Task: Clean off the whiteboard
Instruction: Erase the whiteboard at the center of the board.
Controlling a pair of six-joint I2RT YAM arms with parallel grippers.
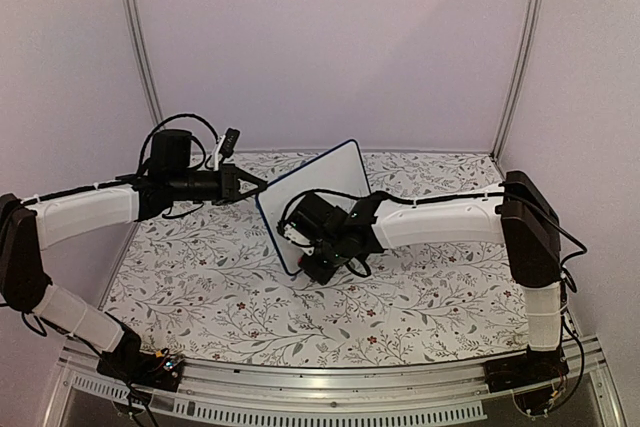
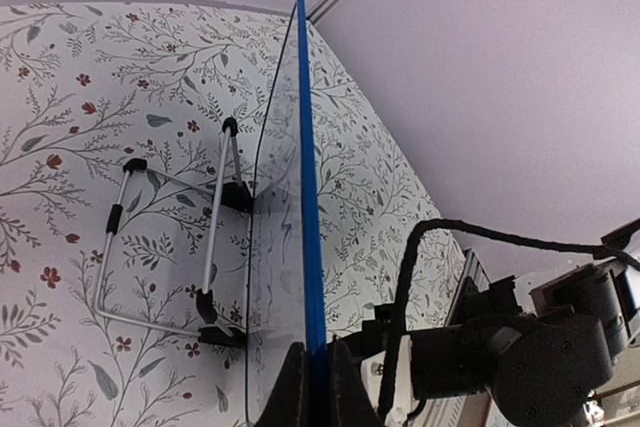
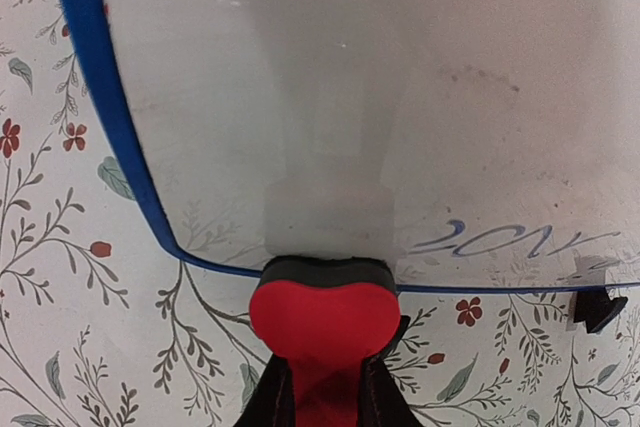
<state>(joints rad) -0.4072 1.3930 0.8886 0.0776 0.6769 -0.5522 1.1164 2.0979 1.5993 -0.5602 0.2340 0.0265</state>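
Two grippers meet at the whiteboard (image 1: 335, 179), which stands on edge near the middle of the flower-patterned table (image 1: 200, 297), its white face turned toward the right arm. Nearest the bases, the right gripper (image 3: 320, 382) is closed on a red eraser (image 3: 320, 322); its two fingers (image 3: 275, 397) pinch the block from either side. The dark strip on top of the eraser touches the lower blue edge of the board, close to one rounded corner. On the board's face, just beside the eraser and low down, runs a line of blue handwriting (image 3: 500, 240), with a faint grey smudge higher up. A small black foot (image 3: 598, 309) shows under the same edge. Farther back, the left gripper (image 1: 252, 185) reaches in from the left side and is clamped tight on the board's frame, one finger (image 2: 290, 392) on each face, so the blue edge runs straight out from between them. Behind the board, a bent wire stand (image 2: 160, 237) with black tips lies against the cloth; whether it bears the board's weight cannot be told.
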